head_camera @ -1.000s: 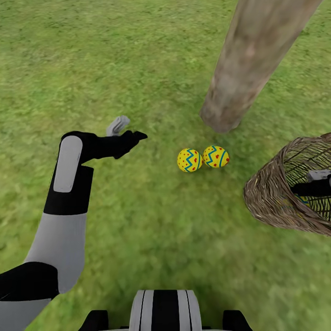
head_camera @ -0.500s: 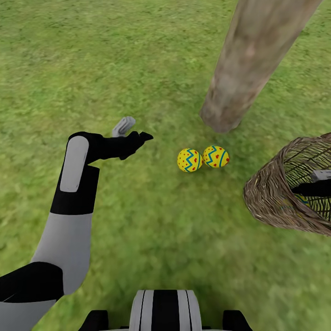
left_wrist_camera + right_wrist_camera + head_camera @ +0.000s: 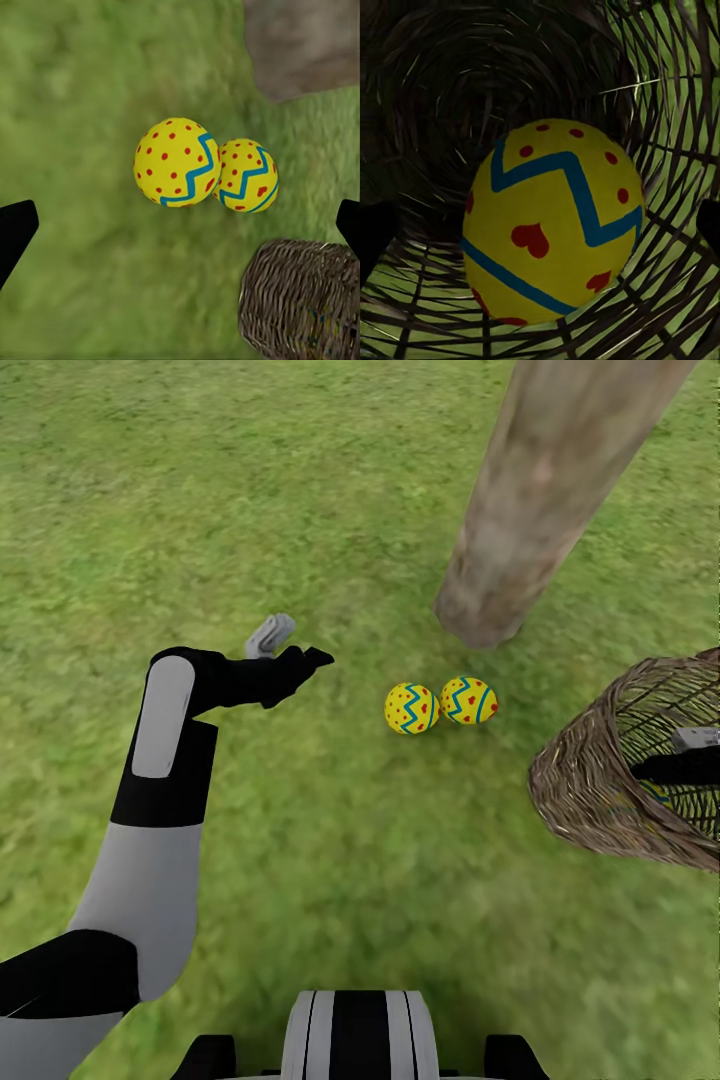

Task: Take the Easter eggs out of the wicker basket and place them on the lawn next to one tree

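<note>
Reaching into the basket [image 3: 590, 800], the right hand [image 3: 690, 755], fingers spread, is facing one egg [image 3: 551, 225]; left hand [image 3: 290, 650] is spread too.

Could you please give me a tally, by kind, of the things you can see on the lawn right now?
Easter eggs: 3, two on the grass, one in the basket
Wicker basket: 1
Tree trunk: 1
Total: 5

Right claw [image 3: 690, 755] sits inside the wicker basket [image 3: 590, 780], arm cut off by the frame edge; grip unreadable. Third egg [image 3: 551, 225] just ahead of it, mostly screened by weave. Tree [image 3: 540, 500] crown out of frame.
</note>
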{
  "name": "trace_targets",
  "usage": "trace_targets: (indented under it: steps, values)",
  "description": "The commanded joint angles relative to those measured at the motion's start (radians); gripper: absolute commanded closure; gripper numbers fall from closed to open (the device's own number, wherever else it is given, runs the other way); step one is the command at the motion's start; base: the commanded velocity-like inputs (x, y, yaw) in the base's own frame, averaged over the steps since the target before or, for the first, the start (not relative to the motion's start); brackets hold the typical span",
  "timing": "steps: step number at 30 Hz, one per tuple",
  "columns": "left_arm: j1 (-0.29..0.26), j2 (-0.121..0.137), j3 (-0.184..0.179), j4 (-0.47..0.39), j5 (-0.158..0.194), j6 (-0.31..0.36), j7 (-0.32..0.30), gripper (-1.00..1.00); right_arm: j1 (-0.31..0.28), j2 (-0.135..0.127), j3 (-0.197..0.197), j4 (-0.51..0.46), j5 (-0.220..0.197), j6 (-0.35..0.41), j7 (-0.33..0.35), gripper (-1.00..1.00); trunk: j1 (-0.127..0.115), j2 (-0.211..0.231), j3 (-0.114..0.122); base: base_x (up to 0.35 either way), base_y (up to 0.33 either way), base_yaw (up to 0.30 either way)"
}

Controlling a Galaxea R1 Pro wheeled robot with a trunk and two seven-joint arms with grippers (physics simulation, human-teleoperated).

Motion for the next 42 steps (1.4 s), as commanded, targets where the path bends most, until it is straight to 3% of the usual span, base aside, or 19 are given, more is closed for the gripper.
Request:
trace_targets:
  steps: [1, 11, 23, 30, 42]
  values:
    - [-0.001, 0.000, 0.000, -0.001, 0.009, 0.001, 0.011, -1.00, -0.002, -0.001, 0.005, -0.006, 0.007, 0.002, 0.007, -1.00, 0.000, 0.000, -0.001, 0.000, 0.000, -0.132]
    - [-0.001, 0.001, 0.000, -0.001, 0.009, 0.001, 0.010, -1.00, -0.002, -0.001, 0.010, -0.031, 0.006, 0.004, 0.007, -1.00, 0.000, 0.000, -0.001, 0.000, 0.000, -0.199]
    - [-0.001, 0.000, 0.000, 0.000, 0.009, 0.001, 0.011, -1.00, -0.002, 0.002, 0.012, -0.062, 0.004, 0.009, 0.010, -1.00, 0.000, 0.000, -0.001, 0.000, 0.000, -0.010]
    - [-0.001, 0.006, 0.002, 0.020, 0.009, 0.003, 0.003, -1.00, -0.002, 0.003, 0.015, -0.064, 0.009, -0.001, 0.064, -1.00, 0.000, 0.000, -0.001, 0.000, 0.000, 0.000]
    - [-0.001, 0.007, 0.003, 0.030, 0.009, 0.004, 0.001, -1.00, -0.002, 0.003, 0.011, -0.061, 0.012, -0.007, 0.066, -1.00, 0.000, 0.000, -0.001, 0.000, 0.000, 0.000]
